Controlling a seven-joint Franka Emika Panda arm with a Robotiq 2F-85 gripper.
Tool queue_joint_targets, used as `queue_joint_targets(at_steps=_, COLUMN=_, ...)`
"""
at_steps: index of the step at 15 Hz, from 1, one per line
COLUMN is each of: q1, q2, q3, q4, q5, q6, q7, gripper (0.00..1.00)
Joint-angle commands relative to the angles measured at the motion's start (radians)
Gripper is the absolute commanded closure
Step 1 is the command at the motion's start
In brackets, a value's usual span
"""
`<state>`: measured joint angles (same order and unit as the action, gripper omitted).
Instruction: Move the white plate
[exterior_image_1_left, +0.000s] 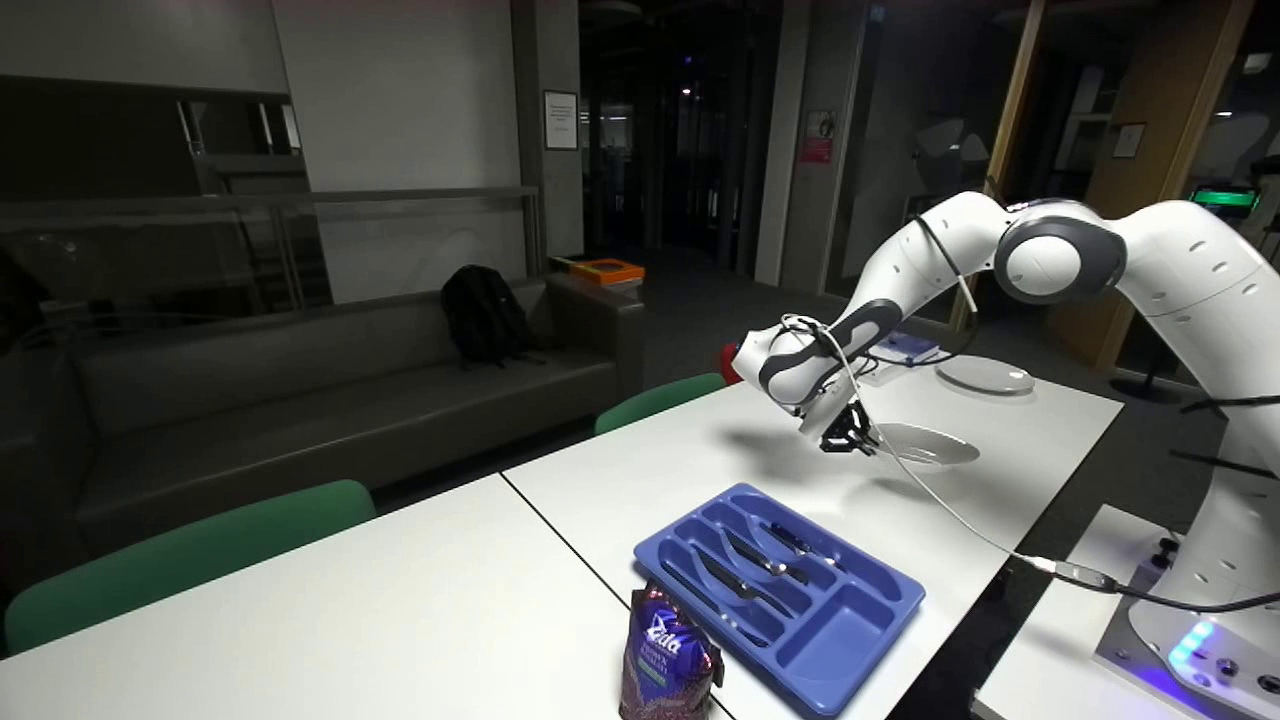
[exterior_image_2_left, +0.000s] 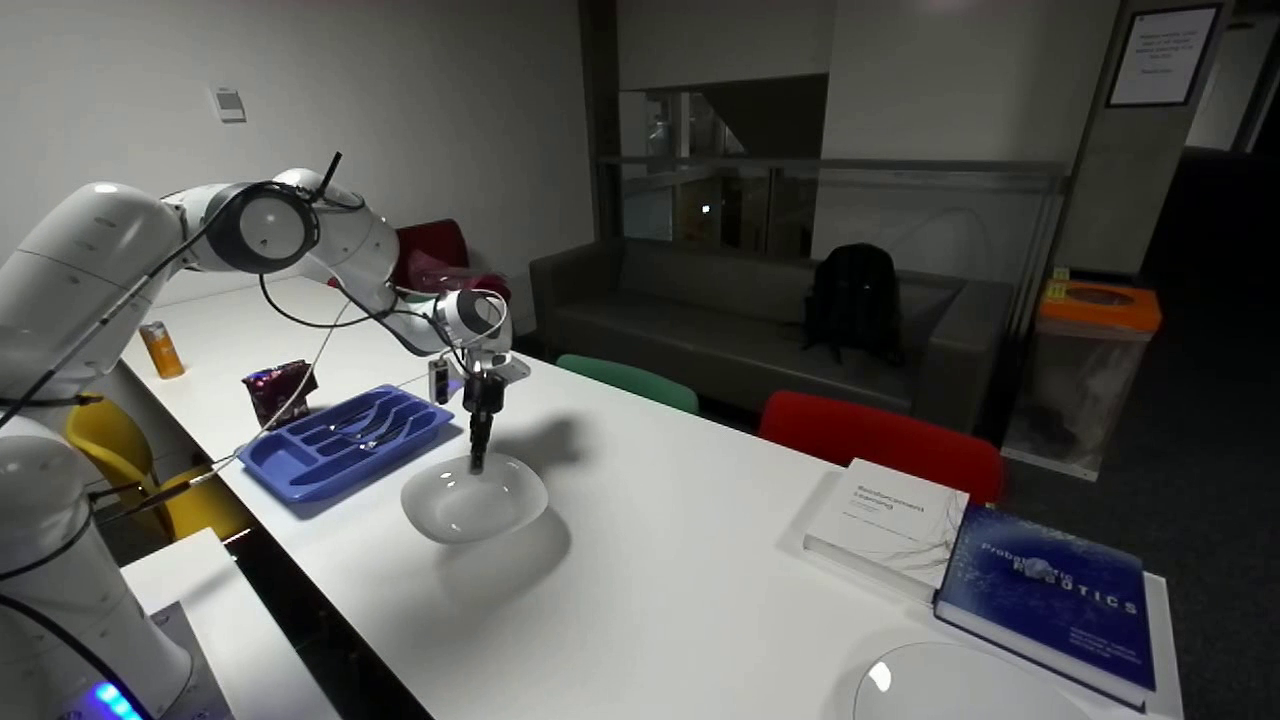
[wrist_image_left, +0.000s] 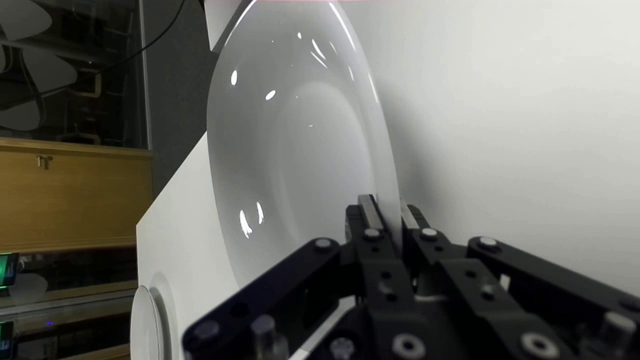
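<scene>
Rn my end effector (wrist_image_left: 388, 215) is clamped on the rim of the white plate (wrist_image_left: 305, 150), pinching it from inside and outside; the wrist view shows that best. The plate hangs tilted over the bench (exterior_image_2_left: 680, 600). In an exterior view its shadow (exterior_image_2_left: 555, 548) lies a bit apart from it, so I think it's up in the air, not sitting on anything. It's btwn the blue tray (exterior_image_1_left: 840, 640) and the flat white disc (exterior_image_1_left: 985, 375), touching neither.

How far along am I? Abt half, I'd guess. The grab looks done, and the lift too, as far as I can tell. What's left: take it to its new spot, make it level, set it down, let go, back away. The job only says move it, not where, so idk the spot. If I get to pick, I'd go toward the white book (exterior_image_2_left: 880, 520) and the blue book (exterior_image_2_left: 1050, 600), away from the tray, so nothing there gets bumped. I should go slow, b/c I've only got it by one bit of edge and it's shiny, so it might slip or swing.
</scene>
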<state>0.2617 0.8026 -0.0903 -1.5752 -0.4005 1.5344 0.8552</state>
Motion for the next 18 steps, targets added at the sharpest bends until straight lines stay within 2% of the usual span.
queue_joint_targets(at_steps=1, q1=-0.024, q2=-0.098, q3=-0.005, q4=-0.137, q5=0.011, q6=0.028, q7=0.035, gripper=0.98)
queue_joint_targets(at_steps=8, q1=-0.057, q2=-0.145, q3=-0.021, q4=-0.259, q5=0.017, q6=0.135, q7=0.172, gripper=0.98)
queue_joint_targets(at_steps=12, q1=-0.078, q2=-0.164, q3=-0.017, q4=-0.300, q5=0.029, q6=0.170, q7=0.186, gripper=0.98)
queue_joint_targets(at_steps=13, q1=-0.066, q2=-0.085, q3=-0.015, q4=-0.219, q5=0.014, q6=0.150, q7=0.172, gripper=0.91)
queue_joint_targets(at_steps=18, q1=-0.071, q2=-0.095, q3=-0.015, q4=-0.234, q5=0.021, q6=0.157, q7=0.173, gripper=0.91)
